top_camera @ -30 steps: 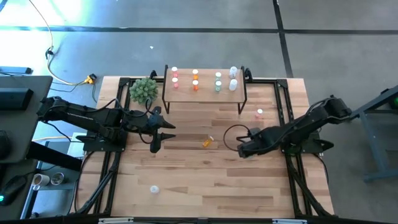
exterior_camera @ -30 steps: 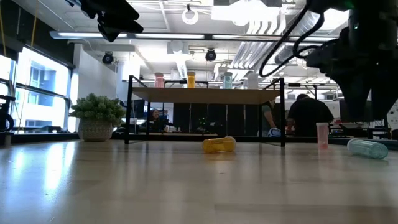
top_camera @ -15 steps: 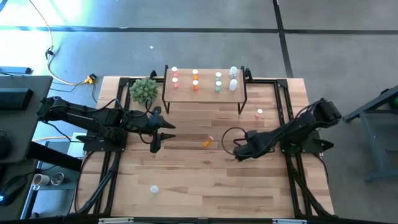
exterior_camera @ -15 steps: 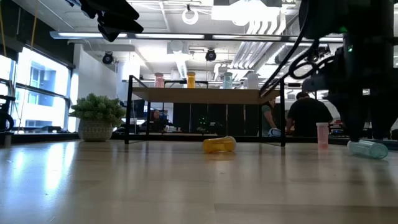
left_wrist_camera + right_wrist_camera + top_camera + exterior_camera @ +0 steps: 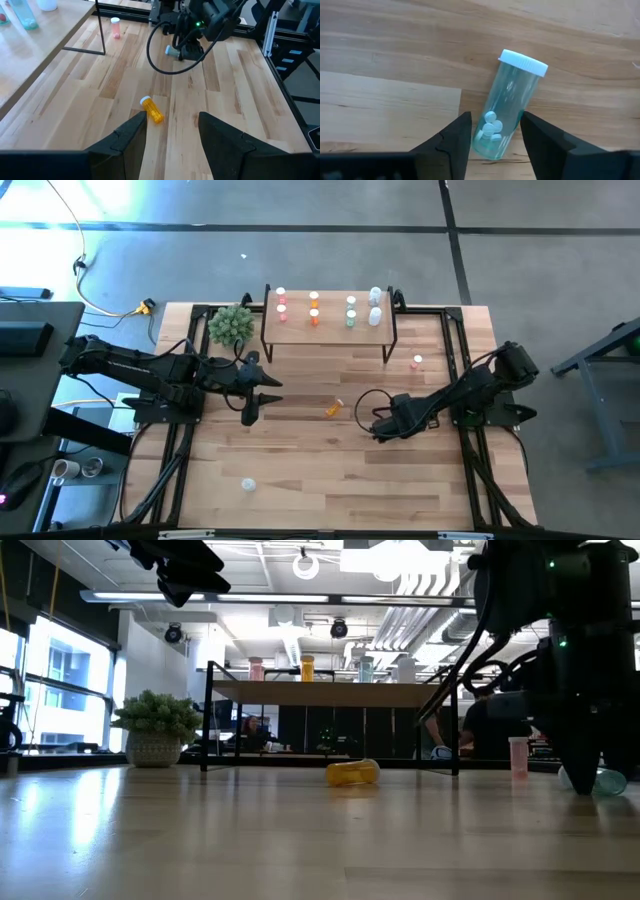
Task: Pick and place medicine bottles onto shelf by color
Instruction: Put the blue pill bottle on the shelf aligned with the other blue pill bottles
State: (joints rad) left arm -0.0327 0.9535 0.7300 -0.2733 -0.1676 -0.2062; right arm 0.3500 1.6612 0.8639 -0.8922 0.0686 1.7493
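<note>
The left gripper [image 5: 262, 387] hangs above the table, jaws parted and empty; a lying orange white-capped pill bottle [image 5: 151, 109] rests ahead of it. The right gripper [image 5: 492, 137] sits low, its open fingers [image 5: 457, 137] straddling a lying clear green-tinted white-capped bottle [image 5: 509, 107] holding white tablets. No writing is legible.

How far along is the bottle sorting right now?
Done: eight bottles stand on the shelf in color columns. In hand: the right gripper straddles a lying clear bottle, fingers on both sides, not lifted. Left: an orange bottle lying mid-table, a pink bottle standing right of the shelf, a white-capped bottle near the front. The left gripper hovers open.
</note>
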